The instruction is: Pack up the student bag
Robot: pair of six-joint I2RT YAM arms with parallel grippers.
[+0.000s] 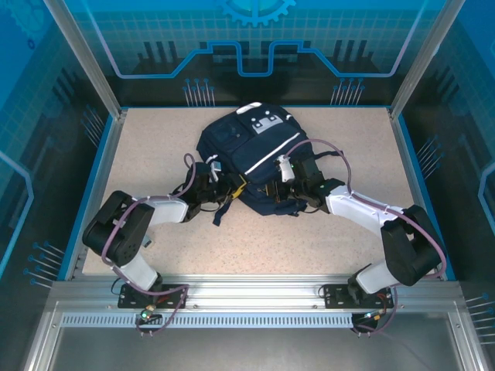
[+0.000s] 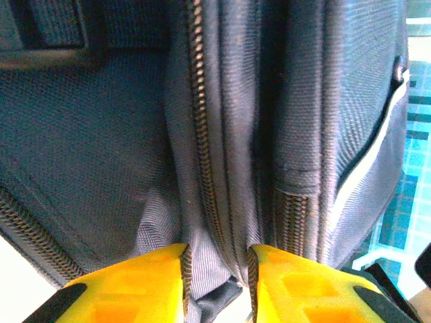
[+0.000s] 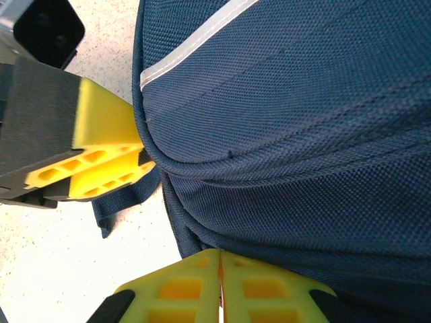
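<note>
Mostly cropped, student bag (image 1: 236, 154) fold between closing left jaws, right jaws closed against its edge, grip unclear.

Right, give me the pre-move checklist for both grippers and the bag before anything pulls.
1. Left gripper closing on a fold of the student bag: ok.
2. Right gripper shut at the bag's near edge: ok.
3. Right gripper actually pinching fabric: cannot tell.
4. Zipper by the left gripper open: not ok, it looks closed.
5. Bag resting on the table: ok.
</note>
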